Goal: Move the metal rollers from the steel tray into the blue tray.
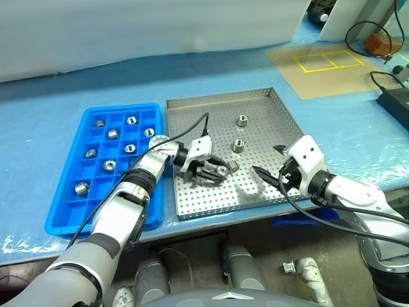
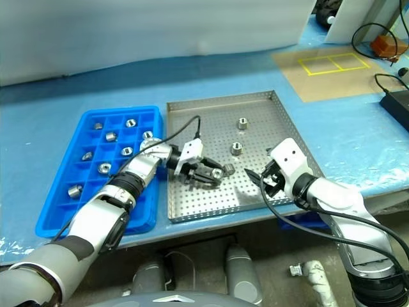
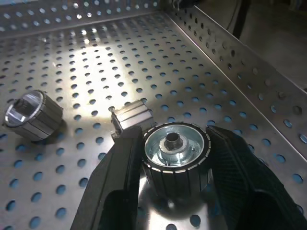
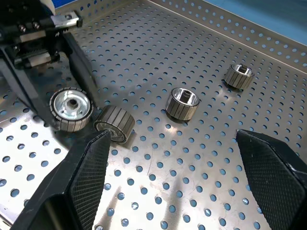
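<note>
Rollers: one (image 3: 176,160) pinched flat between the two black fingers (image 3: 120,182) of the left gripper (image 1: 220,171), hollow face turned toward the wrist camera, low over the holed floor of the steel tray (image 1: 268,96). Gripped across the ribbed sides, likely so the smooth ends stay free and the piece can drop upright into a cell. A second roller (image 4: 114,124) lying on its side just beside the held one, touching or nearly touching it; cannot tell which. Two more standing apart toward the far half of the tray: one (image 1: 238,145) near the middle, another (image 1: 243,119) beyond it. Eight or so already sitting one per cell in the blue tray (image 1: 67,217), which lies just left of the steel tray, long side against long side. Probably set that close to keep each carry short.

Right gripper (image 1: 277,162) spread wide, holding nothing, hovering over the near right part of the steel tray, tips pointing toward the middle. Nearest loose roller well ahead of its fingers, between the two grippers; seemingly parked there to stay clear of the left arm's path.

Judged step: lift of the pinched roller, then a swing left over the rim toward a free cell. Three rollers left loose in the steel tray.
</note>
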